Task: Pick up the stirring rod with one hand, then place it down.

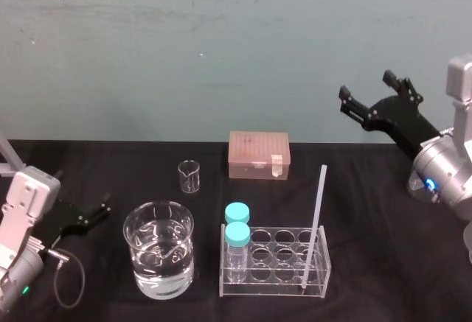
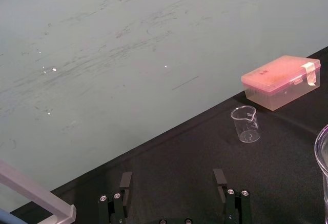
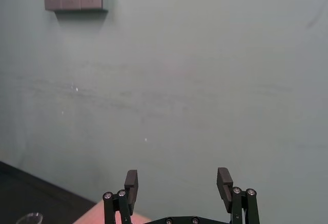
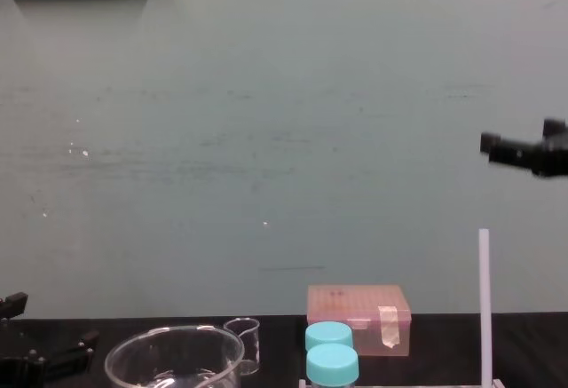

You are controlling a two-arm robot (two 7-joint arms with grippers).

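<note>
Laboratory bench setting. Work surface is a black tabletop (image 1: 110,167) against a plain pale green wall (image 1: 221,42). Glassware: large clear glass beaker (image 1: 158,258) holding water, near left; small empty clear glass beaker (image 1: 189,176) farther back. Near centre, a clear plastic tube rack (image 1: 274,263) with round holes carries two clear bottles with light blue caps (image 1: 237,235) and a thin white stirring rod (image 1: 316,219). Far centre, a pink translucent lidded box (image 1: 258,155).
</note>
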